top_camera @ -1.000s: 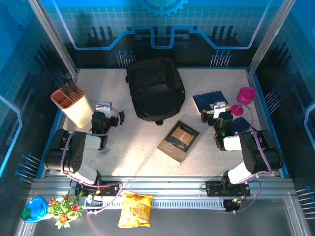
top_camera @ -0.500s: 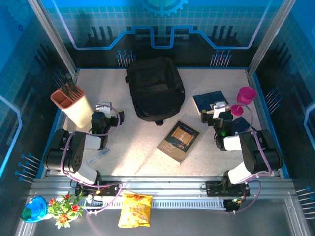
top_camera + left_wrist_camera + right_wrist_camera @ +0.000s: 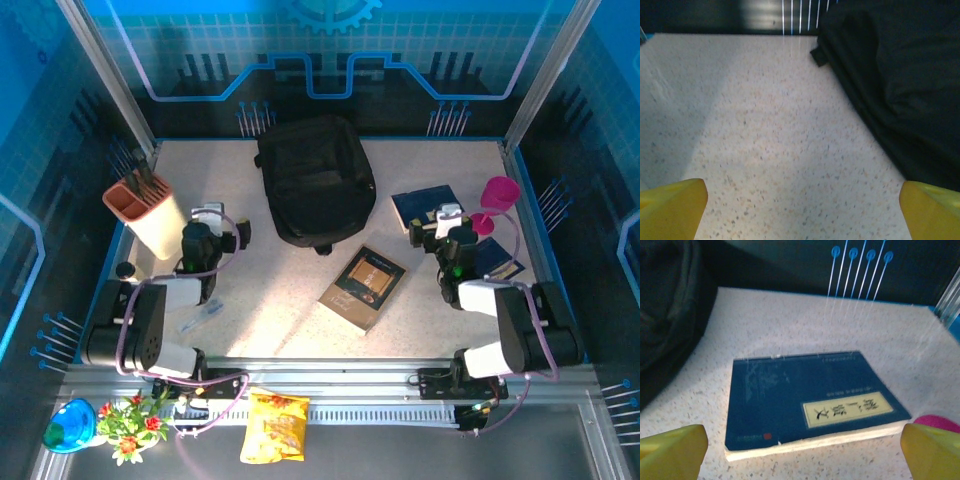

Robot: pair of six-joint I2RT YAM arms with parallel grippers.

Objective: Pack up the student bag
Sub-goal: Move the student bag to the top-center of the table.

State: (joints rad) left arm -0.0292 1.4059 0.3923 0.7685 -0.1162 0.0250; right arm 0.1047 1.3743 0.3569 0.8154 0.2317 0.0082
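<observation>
— While we look down from above, where does the student bag [image 3: 315, 185] lie?

— At the far middle of the table [image 3: 285, 310], with its long axis running from the far edge back toward the arms. The left gripper [image 3: 212, 228] sits off its left flank and the right gripper [image 3: 440, 228] off its right. Both are spread wide and hold nothing. I judge the left one slightly nearer the fabric. A brown book [image 3: 363, 287] lies just past the bag's near end.

— And from the left wrist?

— Yellow fingertips [image 3: 670, 207] stand in the two lower corners, far apart, with bare speckled table between them. The bag takes up the upper right, so it lies ahead and to the right of the jaws.

— From the right wrist?

— The fingertips [image 3: 671, 449] are spread there as well. A blue book [image 3: 810, 400] lies flat straight ahead. The bag is a dark mass at the left edge, close to the book, though I can't tell whether they touch.

— So who goes where?

— My guess is that the left arm tends the bag, reaching right and forward, and the right arm fetches the blue book.
</observation>
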